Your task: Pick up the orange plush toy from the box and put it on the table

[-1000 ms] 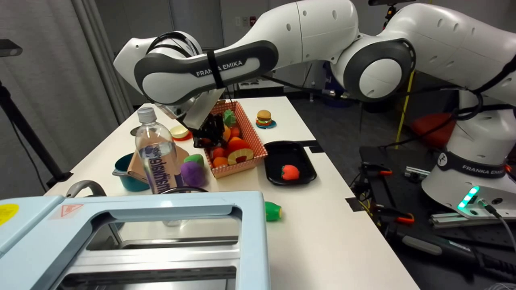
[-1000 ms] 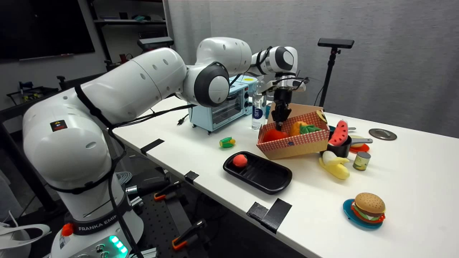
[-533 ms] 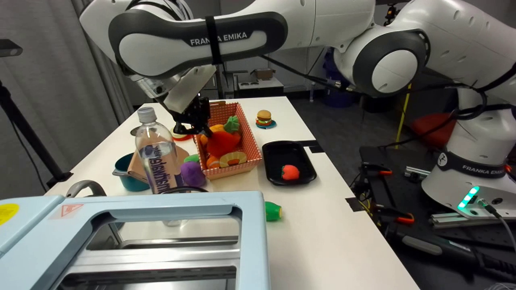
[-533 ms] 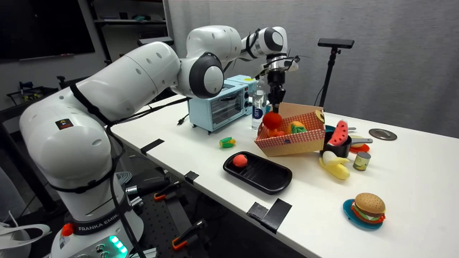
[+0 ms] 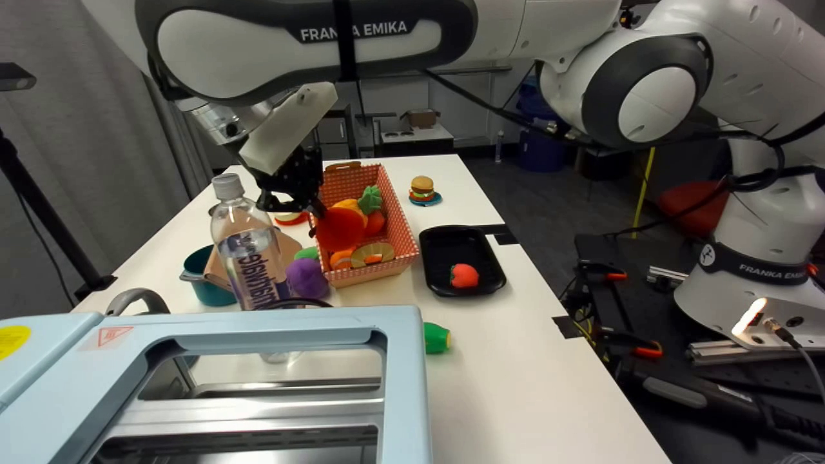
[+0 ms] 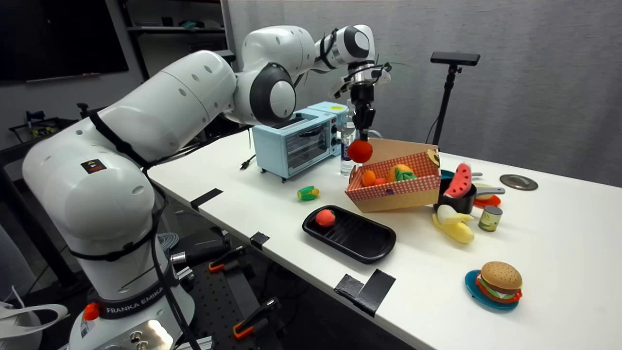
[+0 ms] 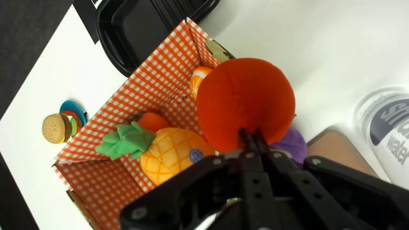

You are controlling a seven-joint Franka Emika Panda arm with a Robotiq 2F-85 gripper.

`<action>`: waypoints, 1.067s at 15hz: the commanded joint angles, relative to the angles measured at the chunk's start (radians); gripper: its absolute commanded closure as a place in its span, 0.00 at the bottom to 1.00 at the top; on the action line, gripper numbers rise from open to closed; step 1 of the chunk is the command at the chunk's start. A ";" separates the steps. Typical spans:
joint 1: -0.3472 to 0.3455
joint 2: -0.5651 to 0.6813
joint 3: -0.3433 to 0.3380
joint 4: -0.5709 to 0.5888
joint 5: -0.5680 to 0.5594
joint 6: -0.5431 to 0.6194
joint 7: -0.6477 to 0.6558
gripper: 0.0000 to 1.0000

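Note:
A round red-orange plush toy (image 7: pixel 246 99) hangs from my gripper (image 7: pixel 250 135), whose fingertips are pinched close together on its fabric. In both exterior views the toy (image 5: pixel 340 229) (image 6: pixel 360 151) is held below my gripper (image 5: pixel 317 209) (image 6: pixel 363 137), above the near-toaster end of the box. The box (image 6: pixel 398 197) has red-checked walls and stands tilted on the white table (image 6: pixel 559 209). It holds a pineapple plush (image 7: pixel 174 153), an orange-slice plush (image 7: pixel 198 78) and another orange-red toy (image 7: pixel 153 122). Part of the box floor is hidden by the held toy and gripper.
A clear bottle (image 5: pixel 248 258) and a pale-blue toaster oven (image 6: pixel 296 146) stand beside the box. A black tray (image 6: pixel 359 238) with a red toy lies in front. A purple plush (image 5: pixel 308 278), corn toy (image 6: pixel 308 193), banana (image 6: pixel 457 228), pan (image 6: pixel 461 199) and burger (image 6: pixel 499 282) are around.
My gripper has risen out of the box with the red-orange toy and moved toward the toaster oven and bottle. The box has shifted slightly. The light on the robot base changed from green to white.

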 commanded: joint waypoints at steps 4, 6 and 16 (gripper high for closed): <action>0.024 -0.008 -0.008 -0.001 0.018 -0.016 0.015 0.99; 0.026 -0.009 -0.008 -0.001 0.019 -0.023 0.014 0.99; 0.067 -0.007 -0.013 -0.010 0.008 -0.068 0.040 0.51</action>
